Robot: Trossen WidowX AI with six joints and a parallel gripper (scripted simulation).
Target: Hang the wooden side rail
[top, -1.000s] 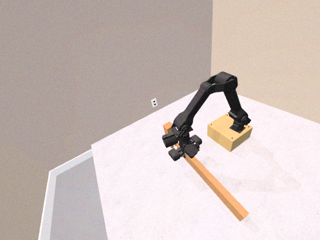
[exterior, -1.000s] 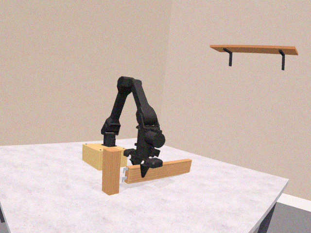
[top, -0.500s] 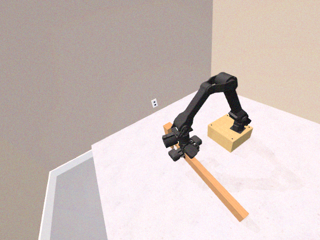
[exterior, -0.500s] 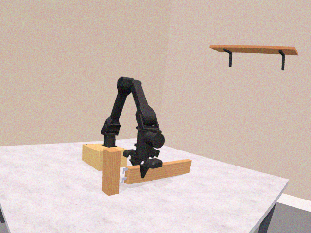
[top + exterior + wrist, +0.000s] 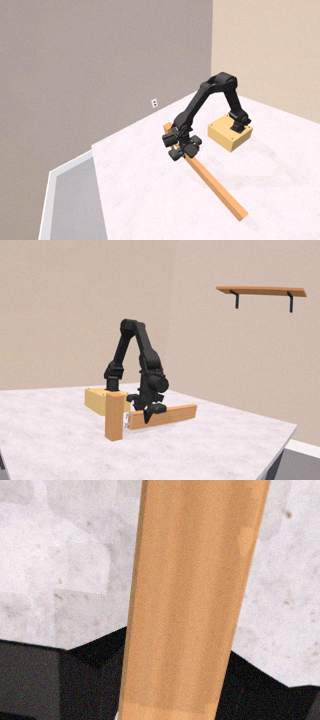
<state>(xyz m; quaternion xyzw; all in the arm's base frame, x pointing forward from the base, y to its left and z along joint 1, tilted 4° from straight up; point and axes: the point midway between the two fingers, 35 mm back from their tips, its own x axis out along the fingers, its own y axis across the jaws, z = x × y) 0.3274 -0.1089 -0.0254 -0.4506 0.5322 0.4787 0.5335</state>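
Observation:
The wooden side rail [image 5: 214,184] [image 5: 178,413] [image 5: 185,590] runs away from the post, its hook end raised a little above the table. My gripper [image 5: 145,415] is shut on the rail near its hook end, with a finger on each side. Two steel hooks [image 5: 127,420] stick out of that end, one above the other, pointing at the post with a small gap between. The headboard post [image 5: 167,125] [image 5: 113,418] stands upright on the table. Its slot and pins are hidden in the exterior view; the arm covers much of the post in the top view.
The arm's base stands on a yellow wooden block [image 5: 223,129] [image 5: 94,400], behind the post in the exterior view. A wall shelf [image 5: 261,291] hangs far off at the upper right. The table's edge [image 5: 99,191] is at the left in the top view.

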